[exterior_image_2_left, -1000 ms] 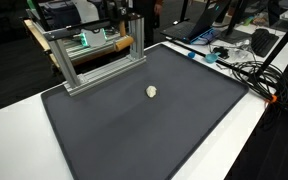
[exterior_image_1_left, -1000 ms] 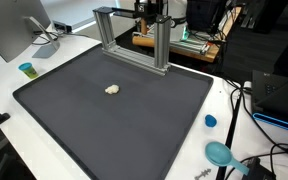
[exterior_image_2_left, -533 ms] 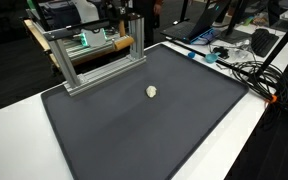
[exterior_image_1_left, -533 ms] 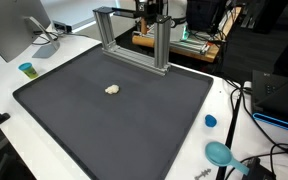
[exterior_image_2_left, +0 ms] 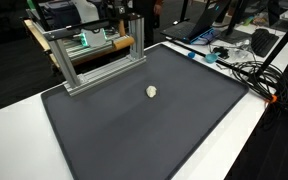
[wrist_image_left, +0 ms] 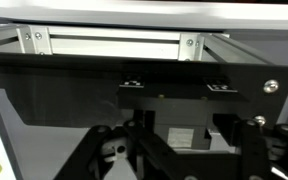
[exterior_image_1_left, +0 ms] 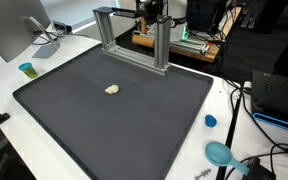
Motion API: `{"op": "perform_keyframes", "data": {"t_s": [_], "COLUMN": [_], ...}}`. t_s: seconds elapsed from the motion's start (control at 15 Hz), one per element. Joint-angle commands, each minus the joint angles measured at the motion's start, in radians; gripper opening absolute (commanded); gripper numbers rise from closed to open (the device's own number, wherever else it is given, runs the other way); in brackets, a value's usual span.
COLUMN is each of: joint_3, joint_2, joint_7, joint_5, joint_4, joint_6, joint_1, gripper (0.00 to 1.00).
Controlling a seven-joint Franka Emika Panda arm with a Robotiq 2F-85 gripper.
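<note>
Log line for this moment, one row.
gripper: at metal frame, jaw state unclear | cream lump: on dark mat, apart from gripper

Pale cream lump (exterior_image_1_left: 112, 89), charcoal-grey mat (exterior_image_1_left: 114, 130), silver-grey frame (exterior_image_1_left: 162, 45) — white table (exterior_image_1_left: 4, 80), 1 blue cap (exterior_image_1_left: 211, 121).

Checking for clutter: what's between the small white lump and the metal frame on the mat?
Nothing: only bare dark mat separates the white lump from the metal frame, in both exterior views.
</note>
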Motion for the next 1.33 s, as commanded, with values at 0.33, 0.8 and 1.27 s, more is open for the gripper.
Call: {"op": "perform_keyframes", "data": {"t_s": [0.33, 0.8, 1.27], "joint_3": [0.030, -0.010, -0.044], "joint_2": [0.013, 0.029, 0.065], "joint_7": [0.031, -0.009, -0.025], "joint_5": [0.011, 0.053, 0.089], "joint_4": [-0.006, 0.014, 0.063], "joint_6": [-0.047, -0.079, -0.168], "joint_1": [0.024, 0.043, 0.042], "gripper": [0.64, 0.65, 0.85]}}
